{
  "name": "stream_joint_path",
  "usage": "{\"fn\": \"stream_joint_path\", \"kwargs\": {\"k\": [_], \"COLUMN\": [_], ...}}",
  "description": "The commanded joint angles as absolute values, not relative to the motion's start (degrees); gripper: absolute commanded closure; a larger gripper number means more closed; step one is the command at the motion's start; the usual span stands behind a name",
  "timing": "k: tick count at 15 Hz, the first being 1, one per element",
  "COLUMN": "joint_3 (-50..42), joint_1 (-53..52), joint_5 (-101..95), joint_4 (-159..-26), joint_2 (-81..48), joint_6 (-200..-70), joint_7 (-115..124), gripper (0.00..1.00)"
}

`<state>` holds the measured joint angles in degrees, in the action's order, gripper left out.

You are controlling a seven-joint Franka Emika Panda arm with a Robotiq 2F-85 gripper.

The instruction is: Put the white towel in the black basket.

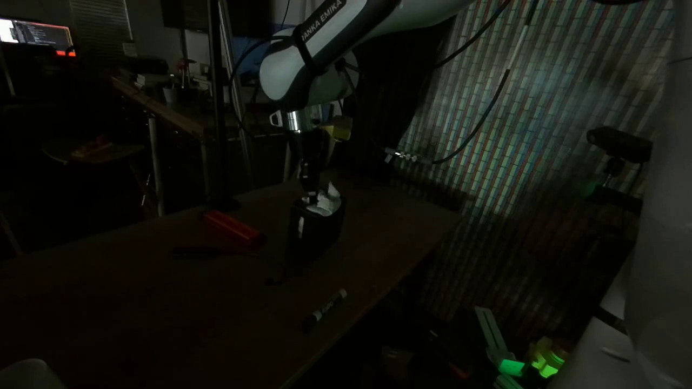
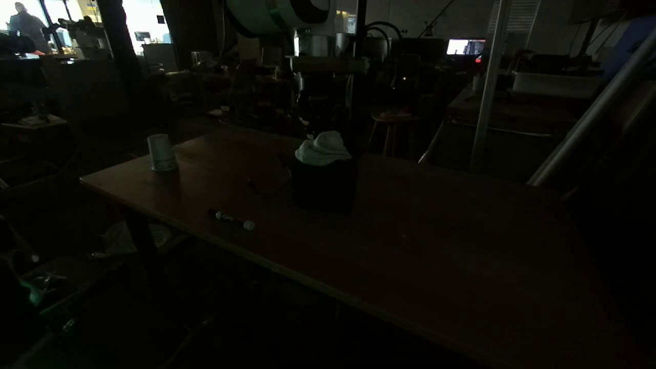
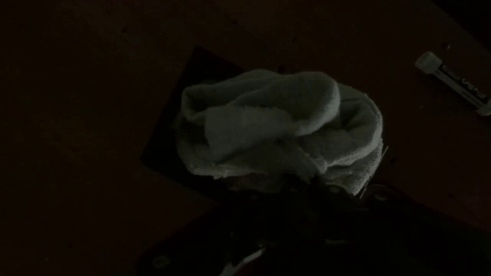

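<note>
The white towel (image 1: pixel 327 203) is bunched up in the mouth of the black basket (image 1: pixel 315 233), and its folds stick up above the rim. In an exterior view the towel (image 2: pixel 323 149) bulges over the top of the basket (image 2: pixel 325 187). In the wrist view the towel (image 3: pixel 268 126) covers most of the basket, whose dark corner (image 3: pixel 163 147) shows at the left. My gripper (image 1: pixel 311 198) points down at the basket's mouth. In the wrist view its dark fingertips (image 3: pixel 301 183) are close together on the towel's near edge, with cloth between them. The basket's inside is hidden.
A red block-like object (image 1: pixel 232 228) and a dark-handled tool (image 1: pixel 197 252) lie near the basket. A marker (image 2: pixel 231 219) lies near the table edge (image 2: pixel 277 267). A white cup (image 2: pixel 162 152) stands toward the table's corner. A thin dark cable (image 2: pixel 269 193) lies beside the basket. The scene is very dark.
</note>
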<state>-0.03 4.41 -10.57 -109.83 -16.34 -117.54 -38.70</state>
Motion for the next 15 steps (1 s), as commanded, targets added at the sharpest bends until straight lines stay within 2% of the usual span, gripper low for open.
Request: {"fn": "stream_joint_path", "kwargs": {"k": [1,15], "joint_3": [0.59,3.78], "joint_1": [4.72,5.02], "joint_5": [-8.45,5.06], "joint_4": [-112.53,-115.24], "joint_2": [-15.51,-18.30], "joint_6": [-119.82,-128.25], "joint_7": [-37.99,-41.82], "gripper": [0.98,0.98]}}
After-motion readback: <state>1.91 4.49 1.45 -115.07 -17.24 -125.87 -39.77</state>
